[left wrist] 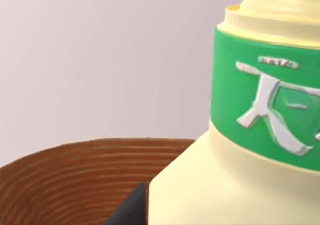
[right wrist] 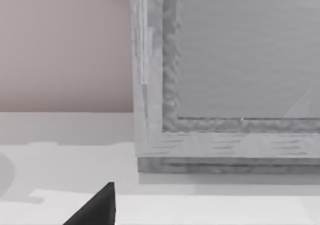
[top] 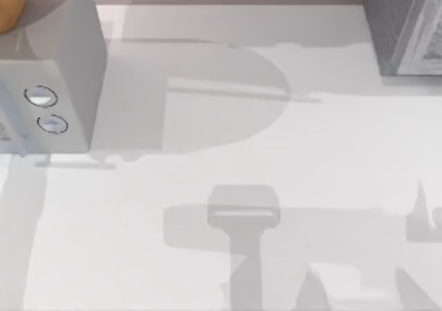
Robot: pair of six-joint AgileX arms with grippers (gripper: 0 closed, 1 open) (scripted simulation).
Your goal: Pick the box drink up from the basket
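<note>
The pale yellow, green-banded box drink is sitting in the brown woven basket; looking light, rigid, smooth-sided, it is best pinched across its flat sides. I cannot tell the fingers' state.

White table, shadows across it. At my top view's left edge, a grey appliance with two round buttons on its front. Far right corner: a grey textured box with a framed panel, standing on the table, pale wall behind. An orange shape at the far left corner, too cropped to identify.
</note>
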